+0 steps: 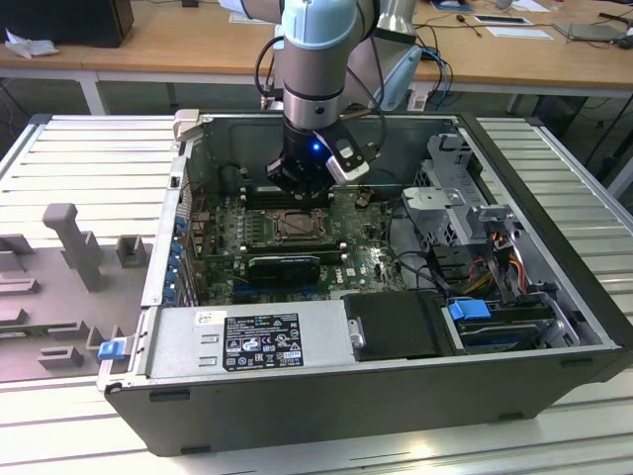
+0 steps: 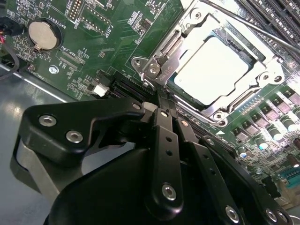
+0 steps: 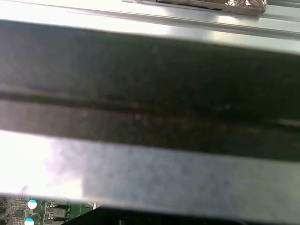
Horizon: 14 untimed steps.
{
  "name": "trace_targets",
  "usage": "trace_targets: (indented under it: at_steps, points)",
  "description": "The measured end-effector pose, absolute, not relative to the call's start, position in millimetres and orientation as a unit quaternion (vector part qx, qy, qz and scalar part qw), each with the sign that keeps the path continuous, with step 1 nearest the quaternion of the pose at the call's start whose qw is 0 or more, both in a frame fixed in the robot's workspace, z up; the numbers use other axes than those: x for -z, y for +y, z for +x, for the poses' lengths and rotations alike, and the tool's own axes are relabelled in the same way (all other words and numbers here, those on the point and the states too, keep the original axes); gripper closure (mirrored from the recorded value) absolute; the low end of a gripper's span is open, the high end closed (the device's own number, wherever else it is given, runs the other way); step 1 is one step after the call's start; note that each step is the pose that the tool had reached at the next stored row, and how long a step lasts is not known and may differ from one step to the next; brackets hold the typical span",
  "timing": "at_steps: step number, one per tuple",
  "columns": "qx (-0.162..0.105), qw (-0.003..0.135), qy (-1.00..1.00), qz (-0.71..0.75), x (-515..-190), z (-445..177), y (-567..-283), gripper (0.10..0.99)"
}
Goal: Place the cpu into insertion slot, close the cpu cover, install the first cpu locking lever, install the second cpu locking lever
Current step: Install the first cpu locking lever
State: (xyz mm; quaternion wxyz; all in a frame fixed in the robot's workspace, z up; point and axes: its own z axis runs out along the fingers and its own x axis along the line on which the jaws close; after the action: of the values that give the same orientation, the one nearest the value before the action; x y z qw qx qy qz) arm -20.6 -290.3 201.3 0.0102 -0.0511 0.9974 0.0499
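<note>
In the second wrist view the cpu [image 2: 213, 70] lies flat in the insertion slot [image 1: 295, 226], its pale face showing. The silver cpu cover [image 2: 174, 44] lies down around it, framing the chip. A thin metal locking lever [image 2: 253, 29] runs along the socket's far side. My gripper [image 2: 161, 96] has its black fingers [image 2: 165, 126] together, tips right at the socket's near corner; whether they touch a lever end is hidden. In the exterior view the gripper [image 1: 300, 188] hangs low inside the open computer case, just behind the socket.
Long black memory slots [image 2: 281, 14] flank the socket, and a coin battery [image 2: 42, 35] sits on the green board. A black ribbed card [image 1: 285, 265], the power supply [image 1: 247, 336] and a drive bay [image 1: 470, 309] crowd the case. The case wall [image 3: 150, 84] is close by.
</note>
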Motion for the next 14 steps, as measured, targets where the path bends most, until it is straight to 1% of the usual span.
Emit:
trace_targets:
  at_steps: [9,14]
  points:
    - [-0.052,0.01,0.997,-0.051,-201.7,-20.6,-289.9,0.98]
    - [-0.052,0.01,0.997,-0.051,-209.2,-20.6,-289.8,0.98]
